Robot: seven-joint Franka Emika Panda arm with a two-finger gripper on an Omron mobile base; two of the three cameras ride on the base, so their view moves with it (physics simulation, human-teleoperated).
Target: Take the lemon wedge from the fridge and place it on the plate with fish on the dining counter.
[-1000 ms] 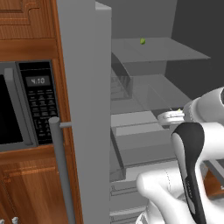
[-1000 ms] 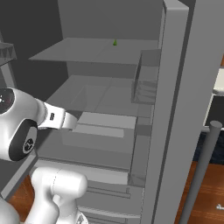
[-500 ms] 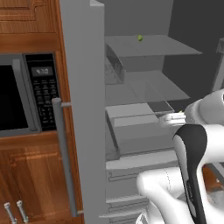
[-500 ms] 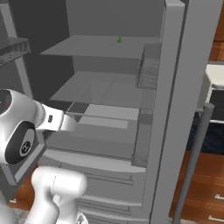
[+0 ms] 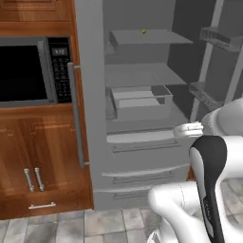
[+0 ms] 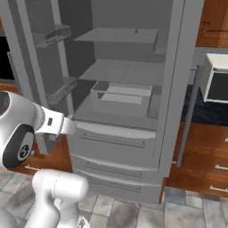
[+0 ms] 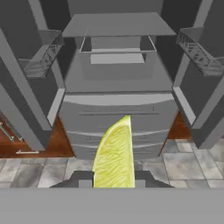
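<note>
The end effector (image 7: 114, 183) is clamped on the lemon wedge (image 7: 114, 157), which stands upright between the dark fingertips (image 7: 81, 179), its point rising in front of the fridge (image 5: 142, 137) drawers. The fridge stands with both doors swung wide, grey shelves and a clear bin inside; a small yellow-green piece (image 5: 144, 32) lies on the top shelf. A black microwave (image 5: 28, 71) sits in wooden cabinets to the left. Grey tiled floor (image 6: 187, 213) lies open below the drawers.
</note>
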